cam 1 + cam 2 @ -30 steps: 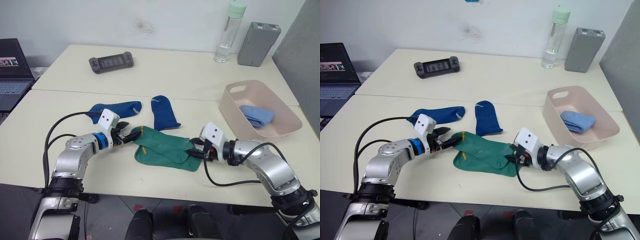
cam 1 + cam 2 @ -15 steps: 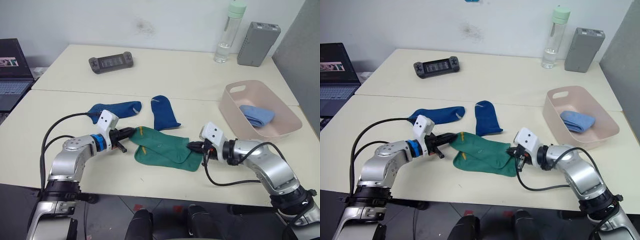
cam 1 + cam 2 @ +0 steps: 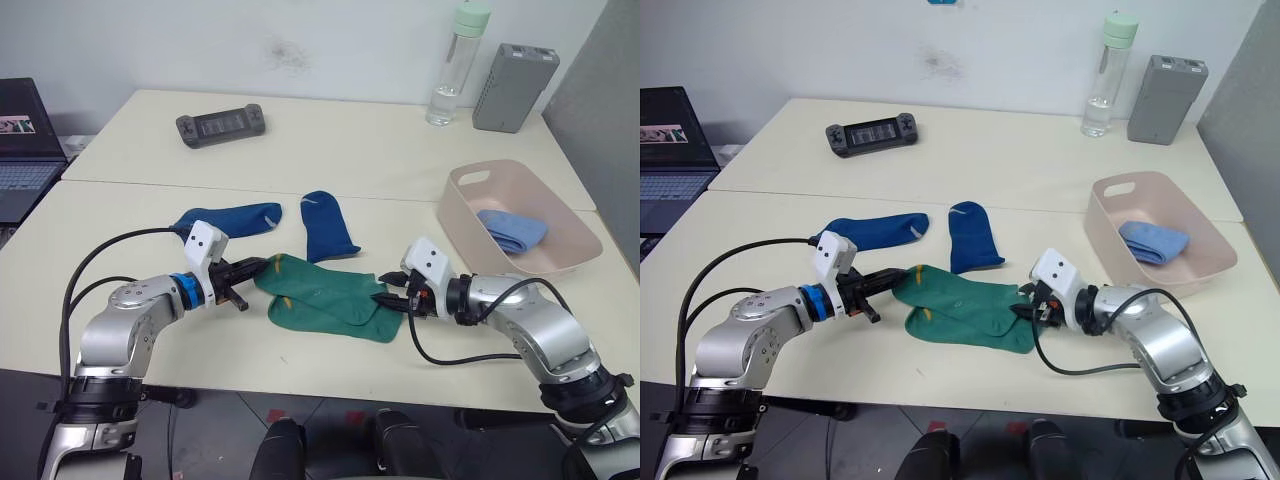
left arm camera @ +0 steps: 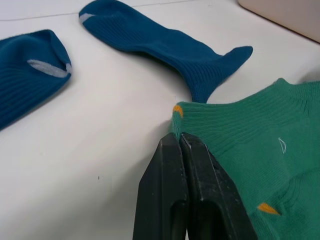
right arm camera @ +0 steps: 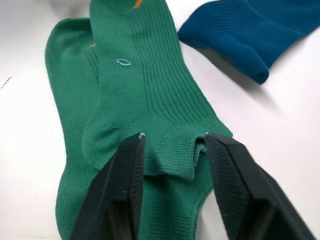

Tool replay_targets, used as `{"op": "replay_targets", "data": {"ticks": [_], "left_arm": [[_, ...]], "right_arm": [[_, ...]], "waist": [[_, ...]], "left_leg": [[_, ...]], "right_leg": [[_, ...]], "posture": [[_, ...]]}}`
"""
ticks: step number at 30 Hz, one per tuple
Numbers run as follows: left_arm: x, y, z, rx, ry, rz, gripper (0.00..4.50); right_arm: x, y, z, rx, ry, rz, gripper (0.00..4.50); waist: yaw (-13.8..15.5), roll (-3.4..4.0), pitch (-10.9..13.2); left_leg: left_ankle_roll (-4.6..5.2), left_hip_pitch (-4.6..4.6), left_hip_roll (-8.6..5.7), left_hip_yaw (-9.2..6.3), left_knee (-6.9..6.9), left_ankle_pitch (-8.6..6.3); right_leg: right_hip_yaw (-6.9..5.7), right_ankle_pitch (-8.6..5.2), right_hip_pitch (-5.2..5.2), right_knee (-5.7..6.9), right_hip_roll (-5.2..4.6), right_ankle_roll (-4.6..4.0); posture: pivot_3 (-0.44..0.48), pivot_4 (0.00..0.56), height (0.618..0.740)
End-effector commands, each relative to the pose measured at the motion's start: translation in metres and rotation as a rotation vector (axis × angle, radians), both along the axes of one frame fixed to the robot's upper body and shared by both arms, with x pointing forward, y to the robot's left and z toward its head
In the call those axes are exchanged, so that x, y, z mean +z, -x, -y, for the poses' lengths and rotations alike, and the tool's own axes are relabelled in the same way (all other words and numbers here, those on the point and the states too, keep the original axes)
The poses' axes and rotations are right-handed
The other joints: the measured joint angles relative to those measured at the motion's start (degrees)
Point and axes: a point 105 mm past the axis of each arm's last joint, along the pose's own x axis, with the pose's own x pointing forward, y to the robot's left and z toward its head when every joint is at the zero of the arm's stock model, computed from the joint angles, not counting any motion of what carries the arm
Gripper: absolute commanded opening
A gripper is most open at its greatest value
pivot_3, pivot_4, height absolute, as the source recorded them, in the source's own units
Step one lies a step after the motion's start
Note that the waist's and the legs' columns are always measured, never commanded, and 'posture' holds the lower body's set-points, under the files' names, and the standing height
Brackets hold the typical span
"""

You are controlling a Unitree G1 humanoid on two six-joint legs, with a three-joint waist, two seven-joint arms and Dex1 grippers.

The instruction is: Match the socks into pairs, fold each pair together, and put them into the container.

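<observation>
1. Step in hand: folding the green pair (image 3: 325, 298), which lies stacked on the tabletop (image 3: 330, 150) between both grippers.
2. Left gripper (image 4: 179, 141): jaws closed, pinching the green toe end.
3. Right gripper (image 5: 172, 142): jaws apart, straddling the opposite end, gripping nothing.
4. Light blue pair (image 3: 512, 229) is in the container (image 3: 560, 259); two dark blue socks (image 3: 328, 223) lie unpaired.
5. Next move, by judgement: right jaws must close before folding.

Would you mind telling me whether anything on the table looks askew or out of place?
The two green socks lie stacked but not squarely: one is skewed across the other, so their edges do not line up. The two dark blue socks lie apart, unpaired. Nothing looks spilled or damaged.
</observation>
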Motion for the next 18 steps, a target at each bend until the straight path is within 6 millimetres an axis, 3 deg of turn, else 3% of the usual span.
{"op": "replay_targets", "data": {"ticks": [1, 7, 11, 13, 18], "left_arm": [[0.014, 0.000, -0.001, -0.007, -0.017, 0.061, 0.00], [0.014, -0.002, 0.000, -0.009, -0.017, 0.065, 0.00], [0.014, -0.002, 0.002, -0.013, -0.017, 0.066, 0.00], [0.014, -0.001, 0.002, -0.013, -0.017, 0.066, 0.00], [0.013, 0.000, 0.000, -0.008, -0.019, 0.067, 0.00]], "right_arm": [[0.006, -0.004, 0.000, -0.018, 0.005, 0.027, 1.98], [0.001, -0.003, 0.002, -0.032, 0.019, -0.008, 1.98], [-0.005, -0.003, 0.005, -0.050, 0.035, -0.050, 1.07], [-0.005, -0.002, 0.005, -0.055, 0.030, -0.061, 1.07], [-0.002, -0.002, 0.003, -0.048, 0.010, -0.065, 0.05]], "waist": [[0.02, 0.00, 0.00], [0.02, 0.00, 0.00], [0.02, 0.00, 0.00], [0.02, 0.00, 0.00], [0.01, 0.00, 0.00]], "left_leg": [[0.00, 0.00, 0.00, 0.00, 0.00, 0.00], [0.00, 0.00, 0.00, 0.01, 0.00, 0.00], [0.00, 0.00, 0.00, 0.01, 0.00, 0.00], [0.00, 0.00, 0.00, 0.01, 0.00, 0.00], [0.00, 0.00, 0.00, 0.01, 0.00, 0.00]], "right_leg": [[0.00, 0.00, 0.00, 0.00, 0.00, 0.00], [0.01, 0.00, 0.00, 0.00, 0.00, 0.00], [0.01, 0.00, 0.00, 0.00, 0.00, 0.00], [0.01, 0.00, 0.00, 0.00, 0.00, 0.00], [0.00, 0.00, 0.00, 0.00, 0.00, 0.00]], "posture": [[0.000, 0.150, 0.740], [0.000, 0.150, 0.740], [0.000, 0.150, 0.740], [0.000, 0.150, 0.740], [0.000, 0.150, 0.740]]}}
